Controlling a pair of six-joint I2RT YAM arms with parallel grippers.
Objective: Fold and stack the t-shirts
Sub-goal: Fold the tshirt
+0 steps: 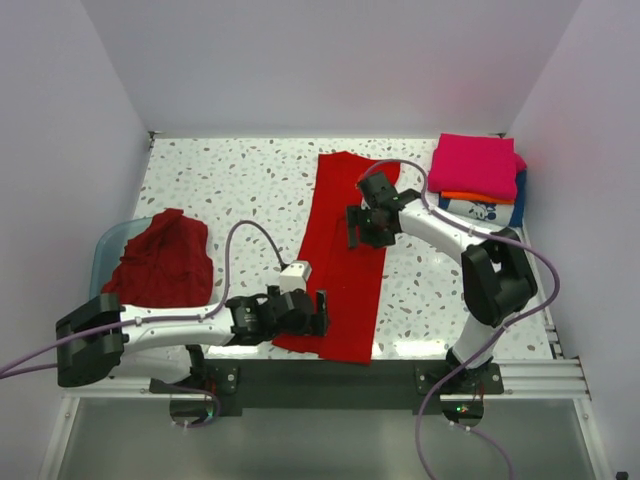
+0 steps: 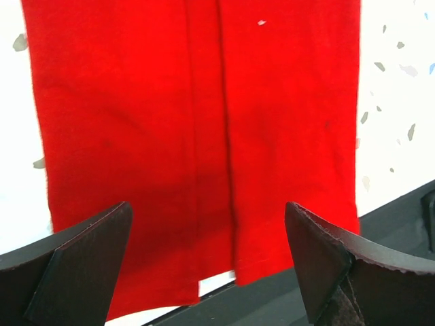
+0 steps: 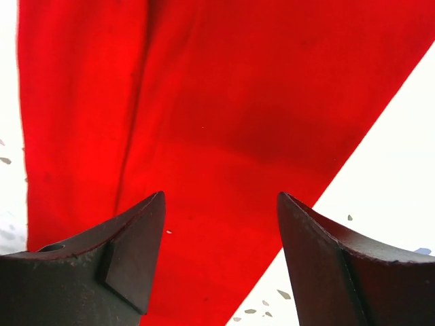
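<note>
A bright red t-shirt [image 1: 345, 250] lies folded into a long narrow strip down the middle of the table. My left gripper [image 1: 319, 312] hovers open at its near end, by the left edge. In the left wrist view the strip [image 2: 204, 115] runs between wide-apart fingers [image 2: 88, 258], with nothing held. My right gripper [image 1: 357, 230] stands open over the strip's far half. In the right wrist view the red cloth [image 3: 224, 102] fills the gap between the jaws. A stack of folded t-shirts sits at the back right, magenta [image 1: 475, 165] on top of orange and white with blue print [image 1: 482, 209].
A crumpled dark red shirt [image 1: 162, 262] sits in the translucent teal tub [image 1: 108, 245] at the left. The black rail [image 1: 330, 380] runs along the table's near edge, just below the strip's end. White walls close in the back and sides.
</note>
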